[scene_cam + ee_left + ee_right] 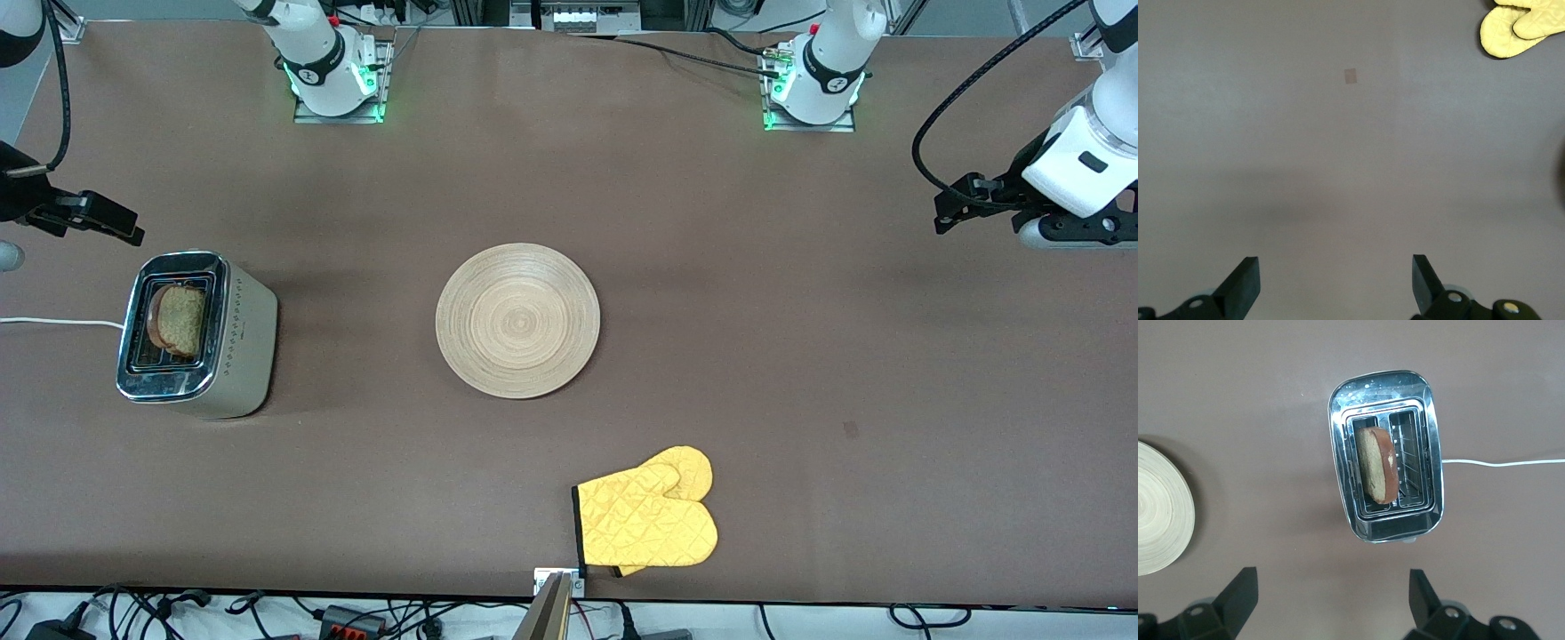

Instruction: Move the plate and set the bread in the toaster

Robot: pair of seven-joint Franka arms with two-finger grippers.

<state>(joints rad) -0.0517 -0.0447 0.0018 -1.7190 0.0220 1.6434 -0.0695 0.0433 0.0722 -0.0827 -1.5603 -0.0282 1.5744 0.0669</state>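
The light-wood plate lies empty in the middle of the table; its edge shows in the right wrist view. The chrome-topped toaster stands toward the right arm's end of the table. The bread stands in one of its slots, top edge sticking out, also seen in the right wrist view; the slot beside it is empty. My right gripper is open and empty, up in the air beside the toaster. My left gripper is open and empty over bare table at the left arm's end.
A yellow quilted oven mitt lies nearer the front camera than the plate, close to the table edge; it shows in the left wrist view. The toaster's white cord runs off the table's end. A small mark is on the table.
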